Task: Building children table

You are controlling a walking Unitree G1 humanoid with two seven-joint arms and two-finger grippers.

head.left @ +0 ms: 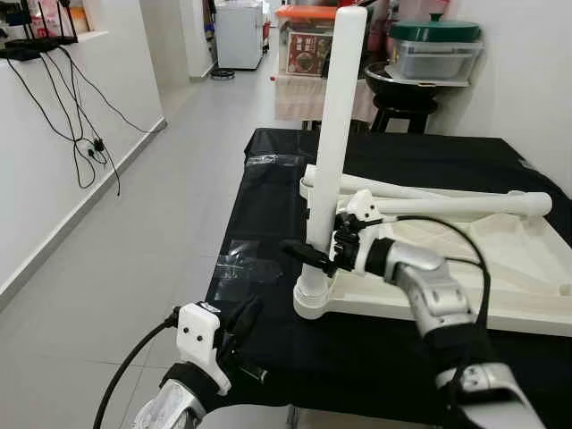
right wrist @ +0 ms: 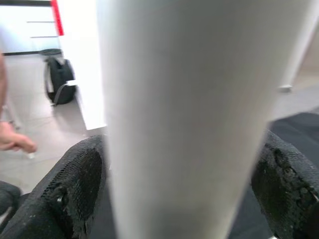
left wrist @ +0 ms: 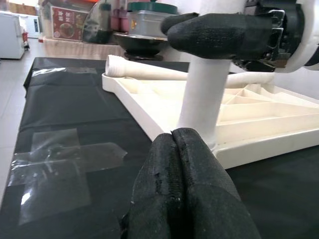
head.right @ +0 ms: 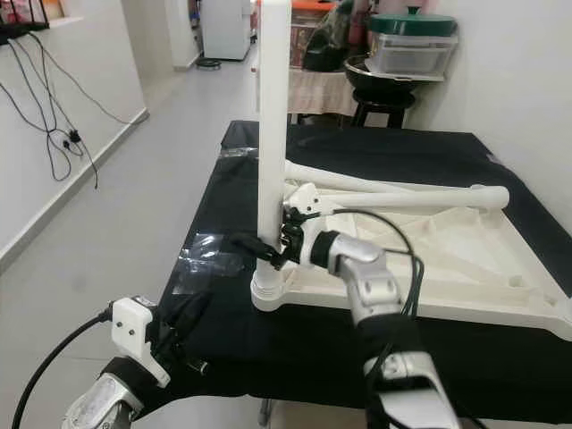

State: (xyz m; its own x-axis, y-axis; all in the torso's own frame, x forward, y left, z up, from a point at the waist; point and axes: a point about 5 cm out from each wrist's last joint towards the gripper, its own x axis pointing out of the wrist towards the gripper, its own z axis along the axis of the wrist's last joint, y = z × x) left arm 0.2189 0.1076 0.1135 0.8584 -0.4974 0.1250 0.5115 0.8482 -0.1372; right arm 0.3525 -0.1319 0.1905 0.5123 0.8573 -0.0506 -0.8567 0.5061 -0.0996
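Observation:
The white children's tabletop (head.left: 500, 268) lies upside down on a black-covered table (head.left: 268, 197). One white leg (head.left: 338, 134) stands upright in the socket at its near left corner. My right gripper (head.left: 308, 255) is shut on the lower part of that leg, one black finger (right wrist: 75, 184) on each side of the white tube (right wrist: 184, 114). Two loose legs (head.left: 447, 206) lie across the tabletop behind it. My left gripper (head.left: 241, 326) hangs low at the table's front left edge, its fingers (left wrist: 174, 144) pressed together on nothing, pointing toward the leg (left wrist: 204, 99).
Patches of clear tape (head.left: 246, 264) stick to the black cloth left of the tabletop. A stool with a pot and lidded containers (head.left: 420, 63) stands behind the table. Cables (head.left: 80, 134) hang on the left wall above open floor. A person's hand (right wrist: 12, 139) shows beyond the leg.

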